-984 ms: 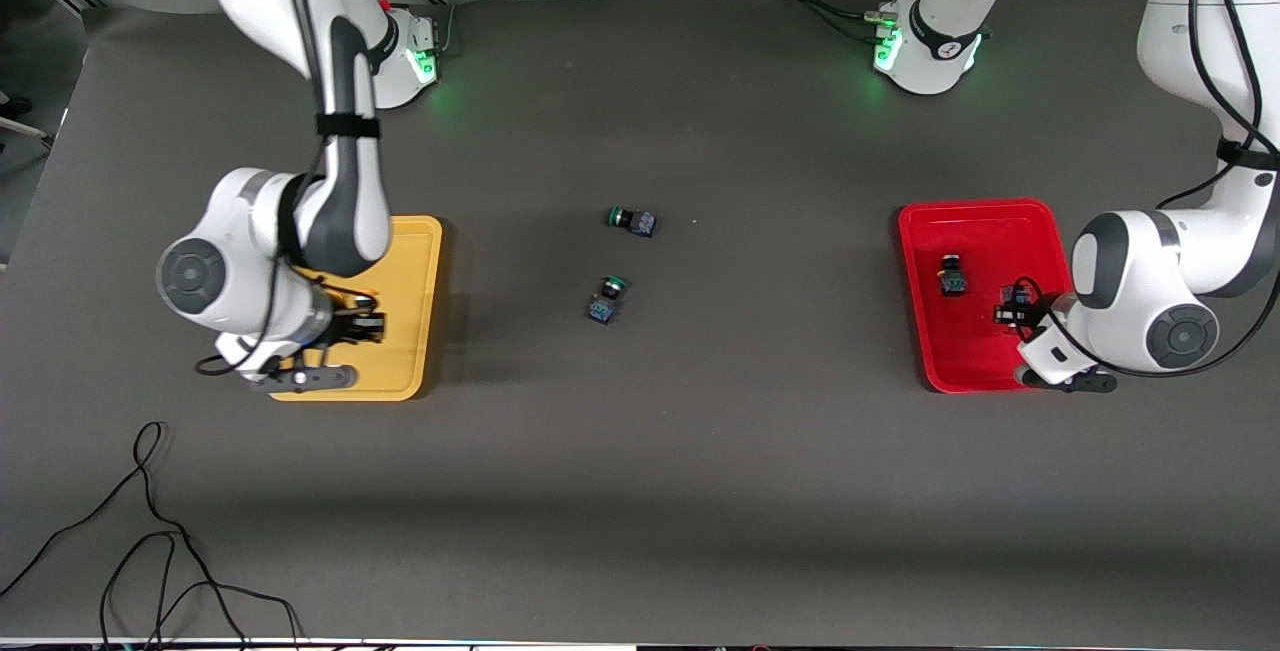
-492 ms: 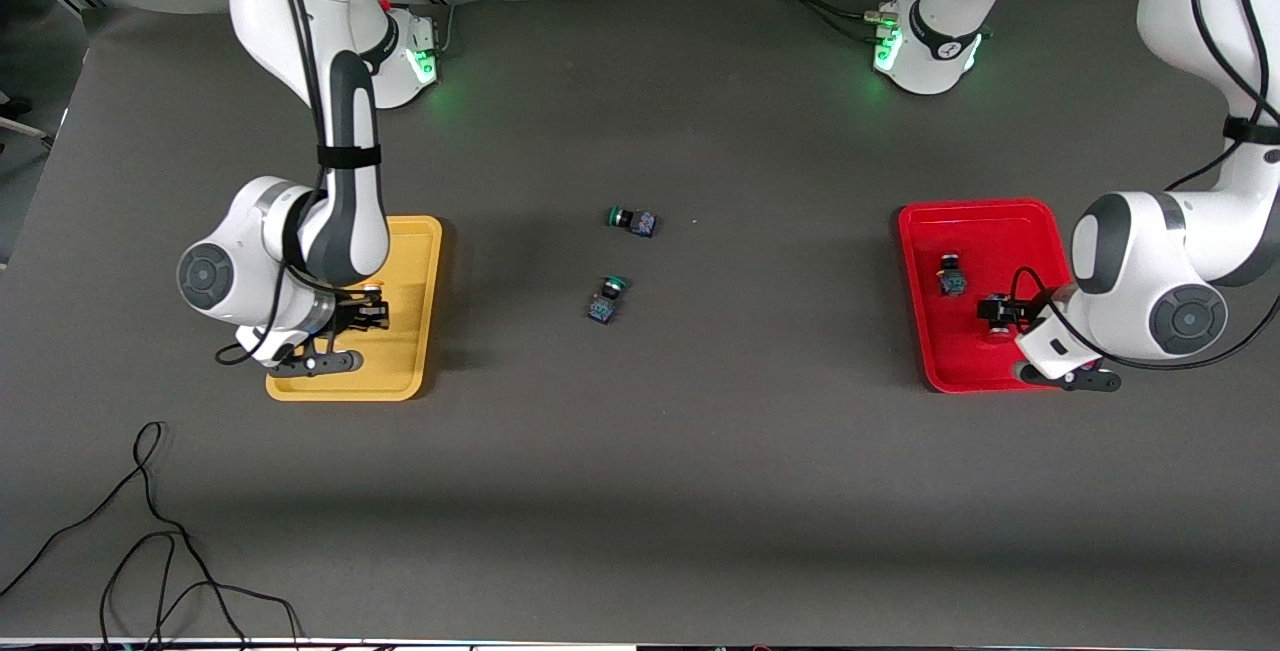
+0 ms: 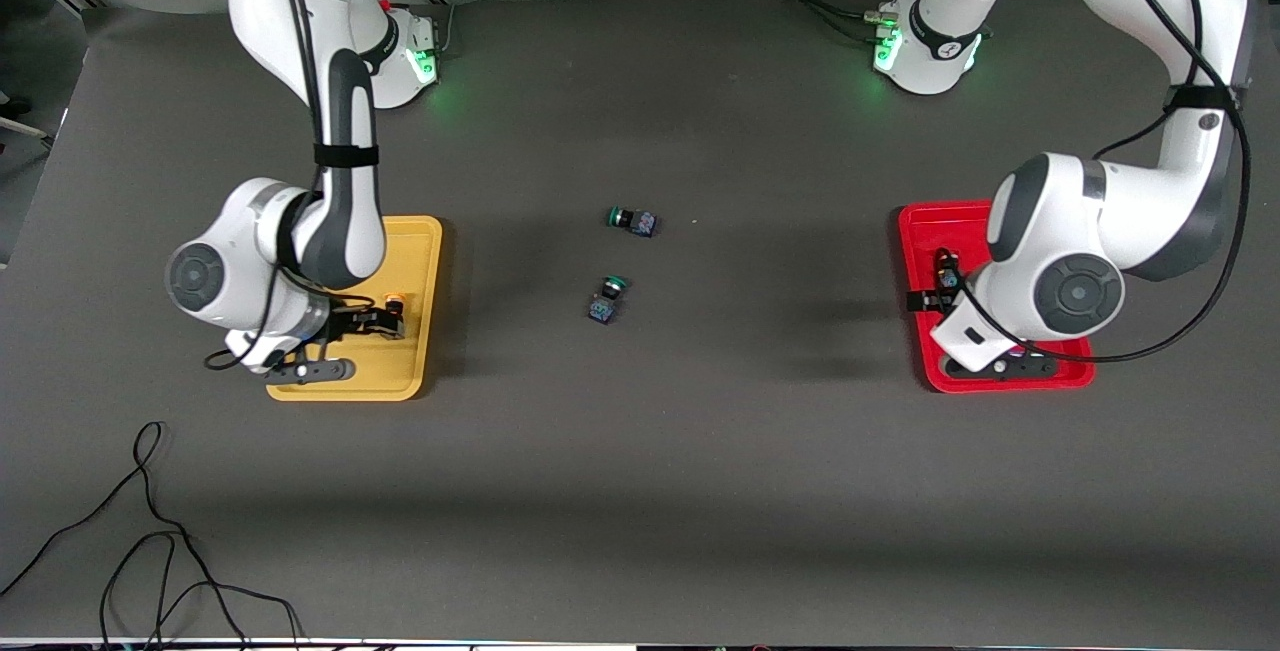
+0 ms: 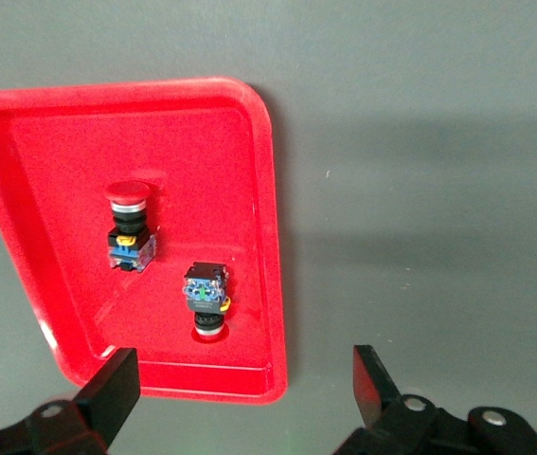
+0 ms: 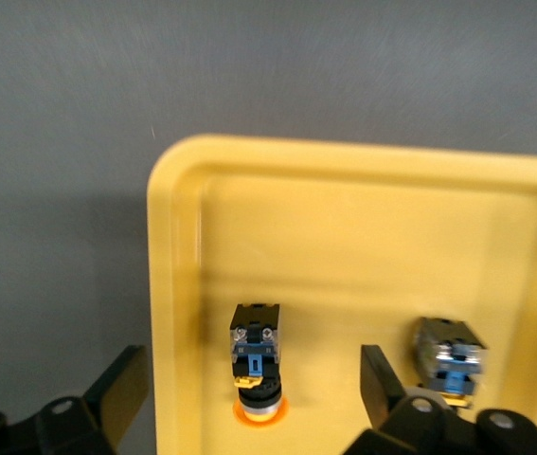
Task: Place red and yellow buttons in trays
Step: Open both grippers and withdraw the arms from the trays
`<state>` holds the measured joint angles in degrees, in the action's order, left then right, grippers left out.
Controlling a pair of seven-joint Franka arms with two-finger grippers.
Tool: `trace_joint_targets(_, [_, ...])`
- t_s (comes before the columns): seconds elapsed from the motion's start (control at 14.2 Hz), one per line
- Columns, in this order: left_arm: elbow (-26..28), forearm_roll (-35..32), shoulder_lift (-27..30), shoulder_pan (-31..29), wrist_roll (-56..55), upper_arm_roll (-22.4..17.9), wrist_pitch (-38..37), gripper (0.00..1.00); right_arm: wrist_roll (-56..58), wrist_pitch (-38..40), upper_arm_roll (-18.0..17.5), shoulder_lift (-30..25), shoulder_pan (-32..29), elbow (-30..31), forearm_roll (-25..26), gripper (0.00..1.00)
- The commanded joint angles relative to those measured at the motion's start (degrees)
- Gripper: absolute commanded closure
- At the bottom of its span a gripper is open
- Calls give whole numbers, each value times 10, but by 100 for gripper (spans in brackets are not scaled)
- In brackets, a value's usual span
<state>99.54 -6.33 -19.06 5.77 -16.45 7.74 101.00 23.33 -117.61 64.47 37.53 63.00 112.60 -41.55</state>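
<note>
Both red buttons lie on their sides in the red tray, and both yellow buttons lie in the yellow tray. The left hand hangs above the red tray with its fingers spread and nothing between them. The right hand hangs over the yellow tray, also spread and empty. Two green buttons rest on the surface between the trays. These buttons look small, light and hard, and the round cap probably slips, so I think the square black-and-blue body is the better place to pinch.
</note>
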Motion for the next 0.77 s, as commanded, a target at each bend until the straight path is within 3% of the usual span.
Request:
trace_joint_targets(0.0, [11,-1,67,-15,12,-12,-28,0,-15,81,58,-14,8,-60,24,0])
trace_joint_targets(0.28, [39,-3,132,-72,119,-12,-29,0,-83,204,102,-21,9,-158,84,0])
trace_joint_targets(0.56, [25,1,180,-72,171,-18,-56,0,-85,275,162,-22,21,-215,87,0])
trace_joint_targets(0.7, [15,4,181,-72,172,-18,-64,0,-86,294,174,-24,23,-243,102,0])
